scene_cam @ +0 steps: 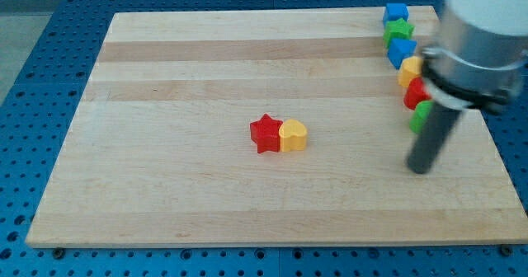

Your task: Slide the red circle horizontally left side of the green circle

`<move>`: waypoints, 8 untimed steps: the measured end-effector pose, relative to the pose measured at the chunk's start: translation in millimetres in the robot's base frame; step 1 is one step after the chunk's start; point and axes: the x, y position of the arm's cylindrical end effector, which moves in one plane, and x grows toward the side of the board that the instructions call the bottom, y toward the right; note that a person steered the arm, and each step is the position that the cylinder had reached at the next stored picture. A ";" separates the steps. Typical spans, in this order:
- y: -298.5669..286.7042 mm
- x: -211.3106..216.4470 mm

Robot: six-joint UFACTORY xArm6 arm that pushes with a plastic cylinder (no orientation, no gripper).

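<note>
The red circle (415,93) sits in a column of blocks near the board's right edge, partly hidden by the arm. The green circle (421,116) is just below it, also partly hidden behind the rod. My tip (421,169) rests on the board below the green circle, a short way toward the view's bottom. The tip touches no block.
Above the red circle in the same column are a yellow block (408,71), a blue block (402,51), a green star (398,32) and a blue block (396,14). A red star (265,133) and a yellow heart (293,135) touch each other at mid-board. The wooden board (165,104) lies on a blue perforated table.
</note>
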 end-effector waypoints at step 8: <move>-45.3 -130.4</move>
